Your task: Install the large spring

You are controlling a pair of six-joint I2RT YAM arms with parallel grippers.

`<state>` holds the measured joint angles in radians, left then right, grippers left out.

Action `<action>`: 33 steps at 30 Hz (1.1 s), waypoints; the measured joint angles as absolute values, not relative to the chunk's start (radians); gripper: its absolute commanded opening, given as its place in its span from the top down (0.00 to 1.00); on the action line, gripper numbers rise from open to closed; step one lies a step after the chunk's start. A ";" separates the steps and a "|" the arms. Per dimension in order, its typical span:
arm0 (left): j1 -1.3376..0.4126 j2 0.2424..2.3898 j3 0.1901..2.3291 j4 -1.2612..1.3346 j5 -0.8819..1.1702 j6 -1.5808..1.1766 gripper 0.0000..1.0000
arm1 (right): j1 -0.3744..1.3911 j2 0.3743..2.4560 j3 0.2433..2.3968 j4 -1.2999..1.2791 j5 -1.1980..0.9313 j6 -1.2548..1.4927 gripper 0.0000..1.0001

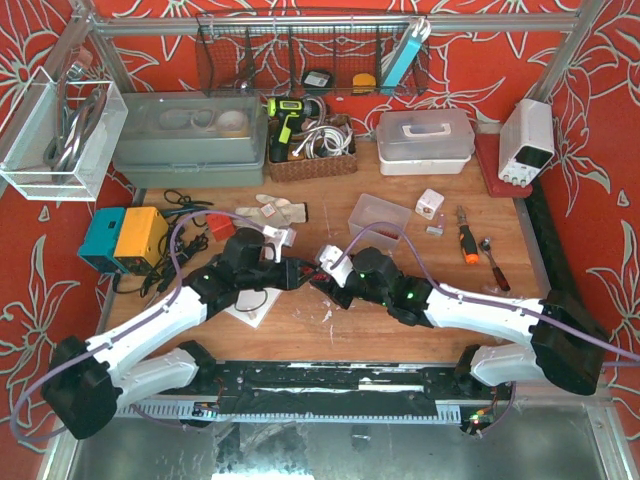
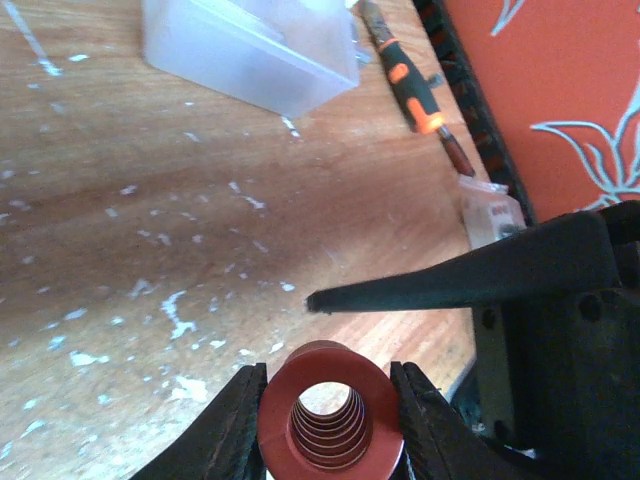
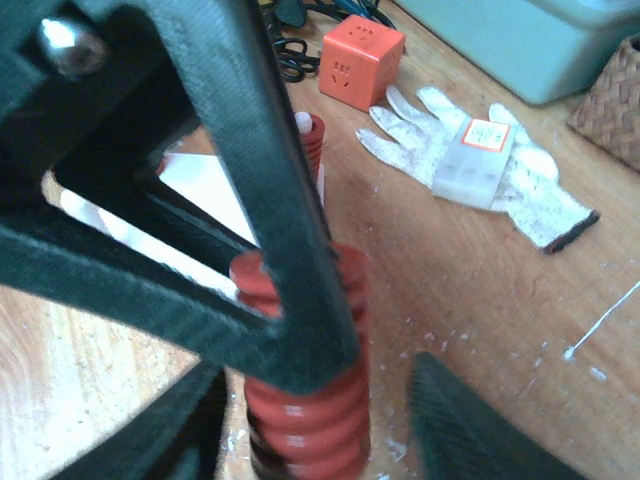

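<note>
Near edge: a black rail [image 1: 300,385] runs across my wooden bench [image 1: 290,335], which is white-flecked, with red flowered walls [image 1: 600,110] around it. Mid-bench I see the left gripper [image 2: 328,375] clamped on the large spring [image 2: 325,360], coils end-on, while the right gripper [image 3: 318,372] straddles it, fingers apart with a gap showing; the left one's black frame blocks the upper left of my right wrist view. Beyond: clear tub [image 1: 378,215], white glove [image 1: 275,210], orange cube [image 1: 218,226], screwdriver [image 1: 467,243]; the far edge holds a grey lidded bin [image 1: 190,135], wicker basket [image 1: 312,162] and white box [image 1: 425,140].
</note>
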<state>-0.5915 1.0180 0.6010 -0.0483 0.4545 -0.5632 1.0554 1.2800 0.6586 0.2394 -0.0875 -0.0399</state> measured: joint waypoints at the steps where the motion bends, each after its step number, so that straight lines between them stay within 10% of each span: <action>1: -0.593 1.005 0.601 -0.065 0.435 -0.564 1.00 | 1.056 1.280 0.659 0.240 -0.083 -0.040 0.34; 7: -0.593 0.916 0.617 -0.214 0.284 -0.566 1.00 | 1.060 1.278 0.660 0.241 -0.027 -0.027 0.02; 22: -0.593 0.614 0.624 -0.609 -0.187 -0.713 1.00 | 1.054 1.225 0.626 0.278 0.218 0.011 0.01; 33: -0.594 0.833 0.781 -0.910 -0.260 -0.954 1.00 | 1.052 1.226 0.626 0.277 0.237 0.010 0.01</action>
